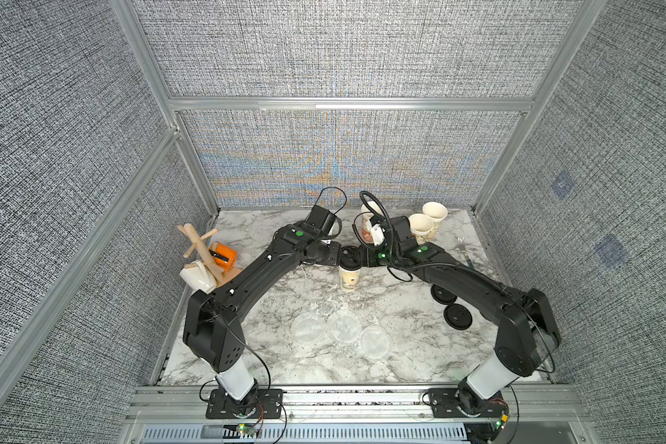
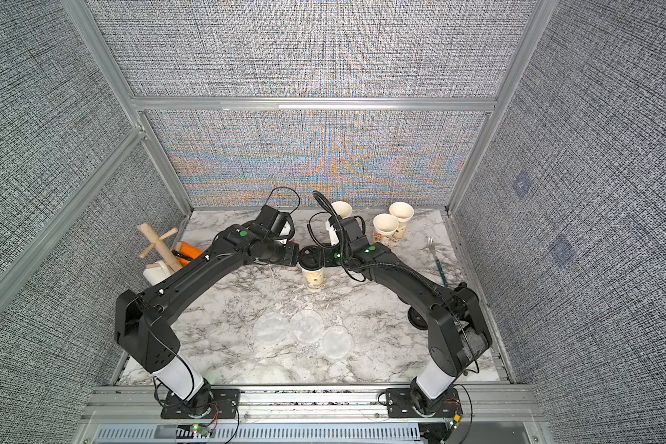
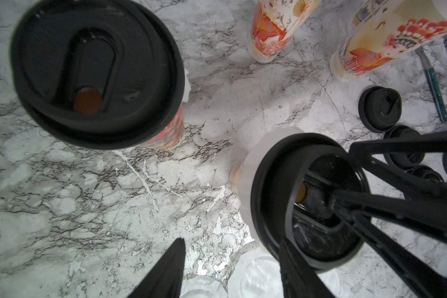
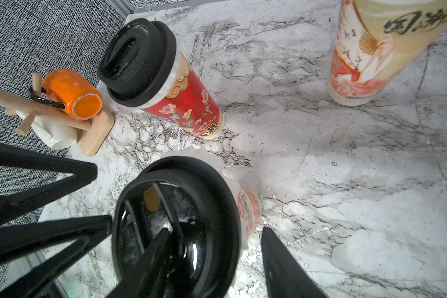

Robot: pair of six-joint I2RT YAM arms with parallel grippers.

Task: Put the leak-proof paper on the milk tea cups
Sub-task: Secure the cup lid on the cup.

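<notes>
The left arm (image 1: 254,276) and the right arm (image 1: 470,276) are matte black with boxy links and pale screw heads (image 1: 270,256) along the long segments. Each stands on a white cylindrical base sleeve (image 1: 235,378) over a black bolted mounting plate (image 1: 243,403). Round green stickers (image 1: 298,233) mark the forearms. A ribbed black conduit (image 1: 458,268) lines the right arm, and thin black wires (image 1: 265,367) loop beside the shoulders.

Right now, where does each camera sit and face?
Both top views: high over the arm bases, looking down and forward across the white marble tabletop; both arms show.
Left wrist: over the middle paper cup's black plastic lid, facing down; left jaws and right jaws show.
Right wrist: same lid from the opposite side, facing down; right jaws and left jaws show.
Shared: both wrist views catch a second lidded red cup.
</notes>
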